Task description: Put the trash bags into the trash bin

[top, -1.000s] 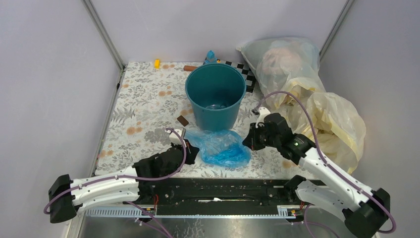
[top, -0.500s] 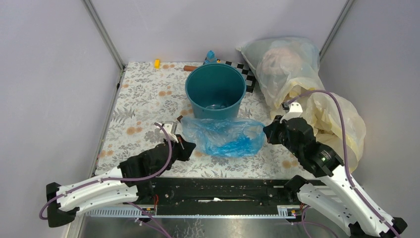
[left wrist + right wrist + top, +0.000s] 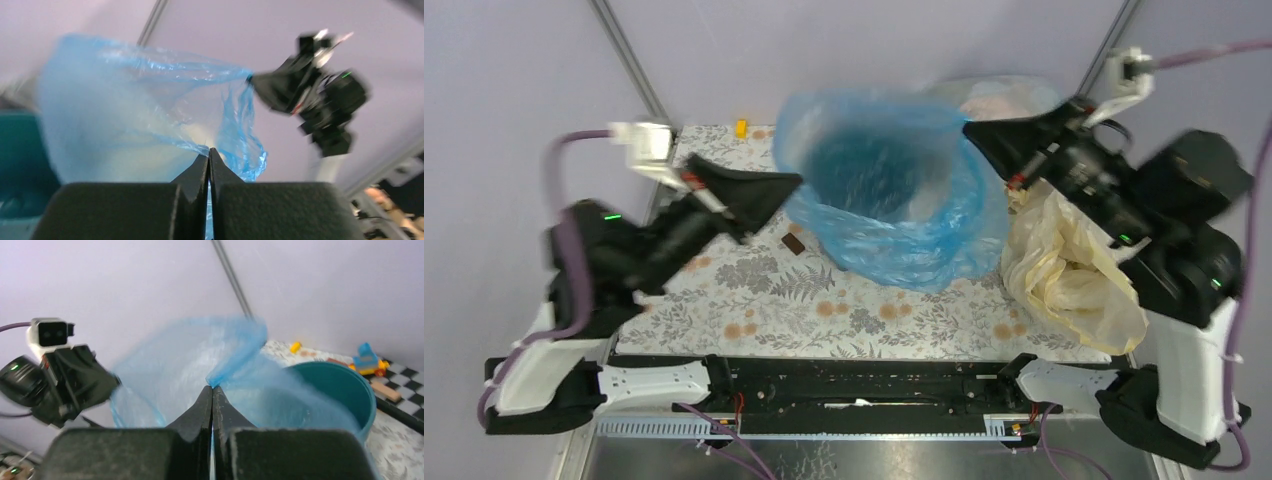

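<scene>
One trash bag (image 3: 894, 225) (spread) pinched: left gripper (image 3: 792, 181), right gripper (image 3: 970, 129).

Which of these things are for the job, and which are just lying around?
For the job: blue trash bag, teal trash bin, left pincer, right pincer (both shut on the bag).

Just lying about: pale-yellow bag, clear stuffed bag, toy car, brown block, yellow piece.
</scene>
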Tool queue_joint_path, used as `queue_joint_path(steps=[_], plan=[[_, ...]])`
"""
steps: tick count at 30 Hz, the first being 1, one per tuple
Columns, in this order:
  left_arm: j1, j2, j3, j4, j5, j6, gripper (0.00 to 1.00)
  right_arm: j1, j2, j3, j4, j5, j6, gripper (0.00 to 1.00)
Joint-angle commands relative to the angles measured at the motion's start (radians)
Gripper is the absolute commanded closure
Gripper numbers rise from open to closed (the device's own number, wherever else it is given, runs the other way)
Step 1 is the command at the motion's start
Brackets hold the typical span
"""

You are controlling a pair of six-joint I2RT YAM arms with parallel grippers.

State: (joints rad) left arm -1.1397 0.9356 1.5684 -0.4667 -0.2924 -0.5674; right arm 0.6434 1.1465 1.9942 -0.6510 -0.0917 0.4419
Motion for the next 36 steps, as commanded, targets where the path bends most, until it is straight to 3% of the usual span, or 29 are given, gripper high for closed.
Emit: queue_joint_path(steps=[1, 6, 10, 15, 21, 27, 36], plan=[[0.0, -0.061, 0.006, -0.014, 0.148, 0.063, 1.0, 0.007, -0.048, -0.076, -0.041, -0.114, 0.024, 1.0], [0.0, -0.259, -0.488, 0.055, 0.058, -0.056, 1.0, 0.006, -0.306, -0.71, 0.093, -0.006, 0.091, 1.0], [0.0, -0.4, -0.734, 0.038, 0.096, -0.176, 1.0, 0.006, -0.473, -0.974, 0.097, 0.067, 0.128, 1.0], [0.0, -0.498, -0.794, 0.007, 0.11, -0.224, 1.0, 0.006, -0.501, -0.942, 0.022, 0.085, 0.111, 1.0], [0.0, -0.429, -0.762, 0.018, 0.147, -0.206, 1.0, 0.006, -0.502, -0.888, -0.015, 0.056, 0.102, 1.0], [0.0, -0.347, -0.672, 0.033, 0.228, -0.18, 1.0, 0.006, -0.499, -0.843, -0.039, 0.084, 0.092, 1.0], [0.0, -0.401, -0.533, 0.108, 0.422, -0.156, 1.0, 0.006, -0.471, -0.661, -0.03, 0.037, 0.065, 1.0]])
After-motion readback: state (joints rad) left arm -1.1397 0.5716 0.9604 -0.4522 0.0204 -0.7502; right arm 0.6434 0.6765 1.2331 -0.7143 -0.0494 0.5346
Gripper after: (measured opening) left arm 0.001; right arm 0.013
